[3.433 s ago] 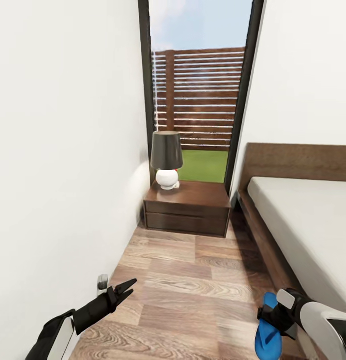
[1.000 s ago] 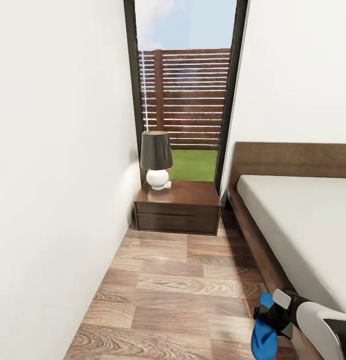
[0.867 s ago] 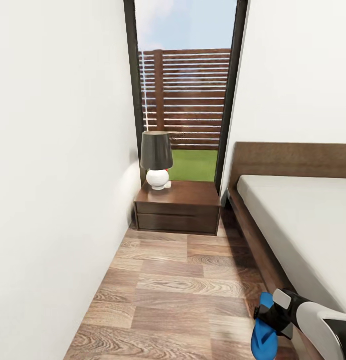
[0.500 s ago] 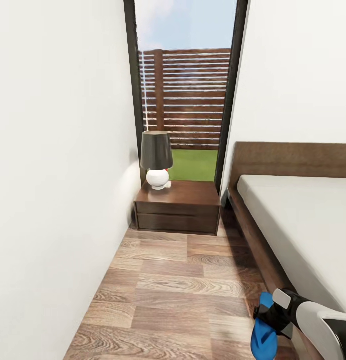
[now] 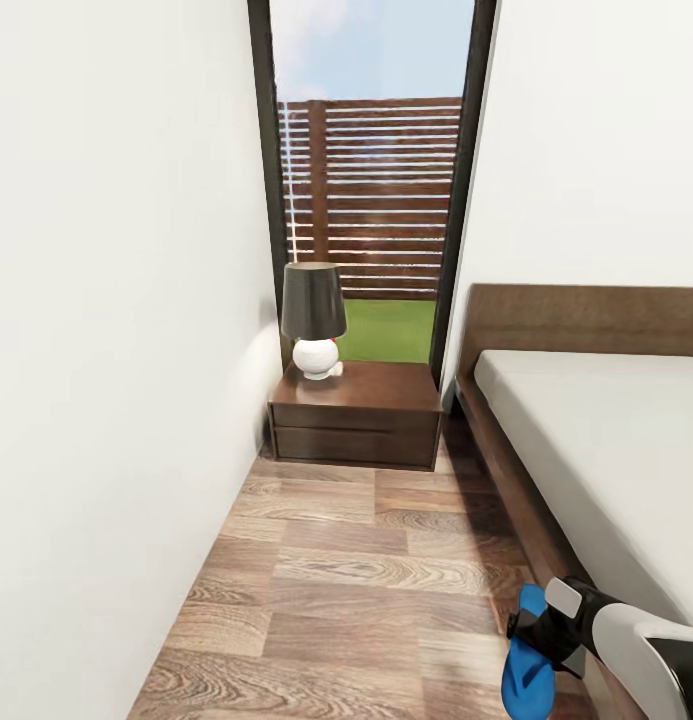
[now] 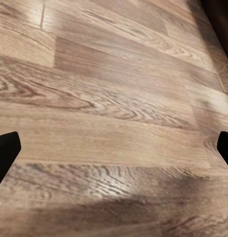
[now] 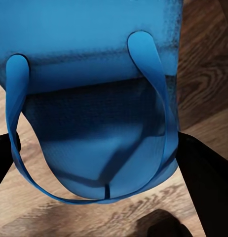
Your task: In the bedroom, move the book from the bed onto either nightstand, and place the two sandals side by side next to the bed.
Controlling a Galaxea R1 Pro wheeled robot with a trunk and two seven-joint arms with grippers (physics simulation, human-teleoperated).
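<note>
One bright blue flip-flop sandal (image 5: 527, 672) hangs pinched in the right tool (image 5: 542, 640) at five o'clock, beside the grey-mattressed, dark-framed bed (image 5: 596, 450); lowering it floorward looks next.

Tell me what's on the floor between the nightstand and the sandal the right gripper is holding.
Only bare wood floor in the head view, from the nightstand to the sandal in the right gripper.
</note>
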